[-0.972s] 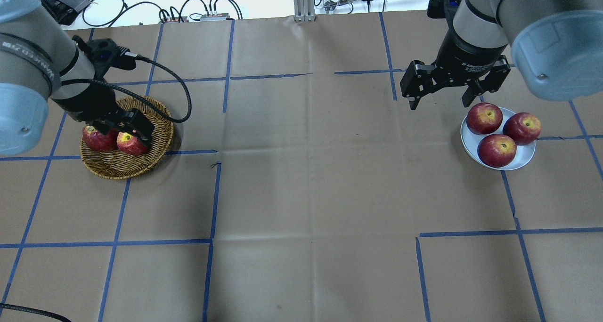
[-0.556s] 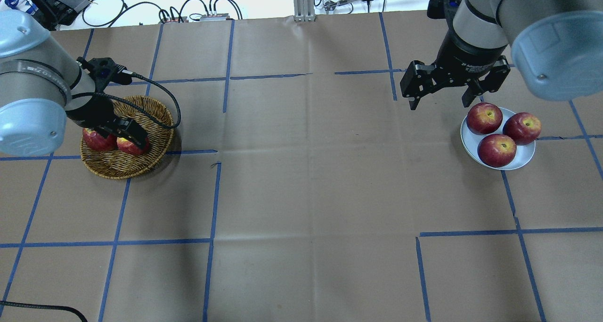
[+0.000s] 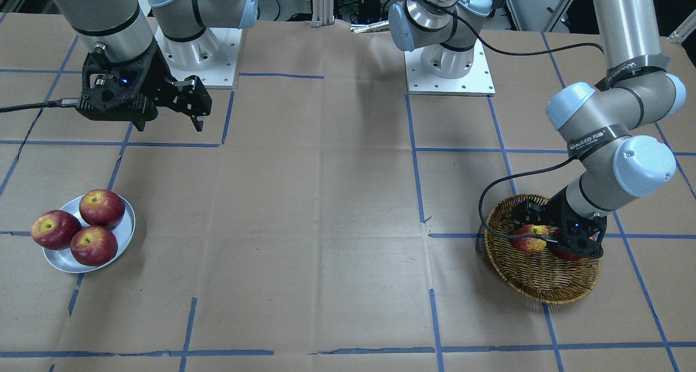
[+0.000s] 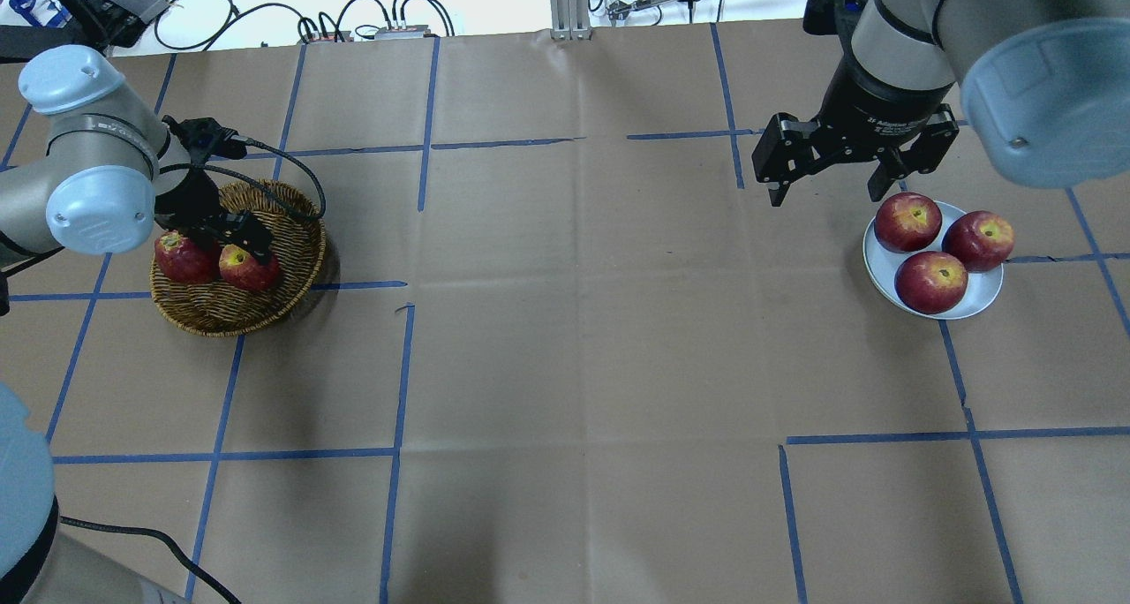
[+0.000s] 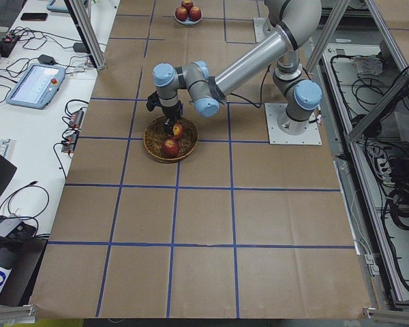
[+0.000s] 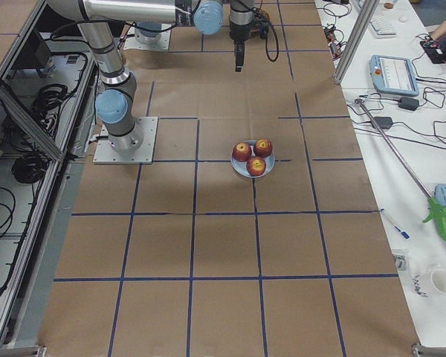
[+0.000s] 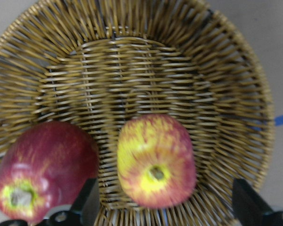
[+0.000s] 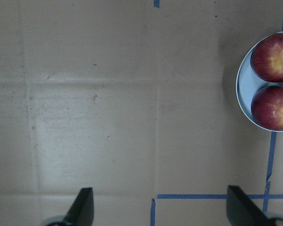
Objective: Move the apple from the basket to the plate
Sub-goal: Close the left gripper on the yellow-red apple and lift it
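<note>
The yellow-and-red apple (image 7: 155, 160) lies in the wicker basket (image 7: 132, 70) beside a dark red apple (image 7: 42, 174). My left gripper (image 7: 167, 209) is open and above the basket, its fingers still higher than the yellow-and-red apple. The overhead view shows the same apple (image 4: 247, 267), basket (image 4: 238, 317) and left gripper (image 4: 240, 249). The silver plate (image 4: 980, 299) at the right holds three dark red apples. My right gripper (image 4: 828, 189) is open and empty, hovering just behind the plate's left side.
The dark red apple (image 4: 181, 258) lies just left of the target apple in the basket. The left arm's cable (image 4: 300, 180) loops over the basket's back rim. Brown paper with blue tape lines covers the table (image 4: 574, 321).
My left arm has lowered toward the basket, bringing the open gripper down above the yellow-and-red apple. The right arm and the plate's apples have not moved.
</note>
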You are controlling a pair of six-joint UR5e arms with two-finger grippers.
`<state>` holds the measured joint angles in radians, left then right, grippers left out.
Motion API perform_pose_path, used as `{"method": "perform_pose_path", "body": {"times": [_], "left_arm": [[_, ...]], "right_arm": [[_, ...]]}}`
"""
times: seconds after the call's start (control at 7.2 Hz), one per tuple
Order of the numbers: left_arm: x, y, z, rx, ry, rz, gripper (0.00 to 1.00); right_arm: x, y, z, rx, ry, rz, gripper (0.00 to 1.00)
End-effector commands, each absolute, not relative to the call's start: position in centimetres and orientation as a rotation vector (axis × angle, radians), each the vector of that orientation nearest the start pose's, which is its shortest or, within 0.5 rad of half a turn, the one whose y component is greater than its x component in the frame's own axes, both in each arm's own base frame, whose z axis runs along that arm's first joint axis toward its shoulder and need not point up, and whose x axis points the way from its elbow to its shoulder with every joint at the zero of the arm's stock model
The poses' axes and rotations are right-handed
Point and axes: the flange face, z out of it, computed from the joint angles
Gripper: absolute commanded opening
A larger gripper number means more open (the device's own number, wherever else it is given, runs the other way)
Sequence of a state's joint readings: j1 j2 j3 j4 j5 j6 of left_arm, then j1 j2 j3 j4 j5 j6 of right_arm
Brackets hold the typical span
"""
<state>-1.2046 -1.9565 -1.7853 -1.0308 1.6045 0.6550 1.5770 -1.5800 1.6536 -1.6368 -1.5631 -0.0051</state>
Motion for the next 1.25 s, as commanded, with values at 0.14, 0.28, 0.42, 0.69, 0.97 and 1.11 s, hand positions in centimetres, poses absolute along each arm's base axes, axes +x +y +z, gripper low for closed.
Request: {"method": "perform_pose_path", "body": {"times": [0.14,0.28,0.42,0.69,0.97,1.11], "left_arm": [[8.1,-58.9,20.5,0.465,3.118,0.153,0.86],[8.1,-58.9,20.3,0.473,3.12,0.156,0.64],[7.8,-59.1,20.6,0.481,3.115,0.145,0.45],[3.9,-60.1,26.9,0.572,3.052,0.009,0.37],[-6.5,-60.6,31.6,0.56,3.048,-0.027,0.35],[-11.7,-60.7,31.7,0.496,3.094,-0.056,0.35]], "right_arm": [[13.7,-48.6,45.9,-0.019,3.134,0.01,1.0],[13.7,-48.5,45.8,-0.019,3.135,0.012,1.0],[13.7,-48.5,45.8,-0.019,3.134,0.012,1.0],[13.7,-48.5,45.8,-0.019,3.134,0.01,1.0],[13.7,-48.5,45.8,-0.019,3.134,0.012,1.0],[13.7,-48.6,45.9,-0.019,3.134,0.01,1.0]]}}
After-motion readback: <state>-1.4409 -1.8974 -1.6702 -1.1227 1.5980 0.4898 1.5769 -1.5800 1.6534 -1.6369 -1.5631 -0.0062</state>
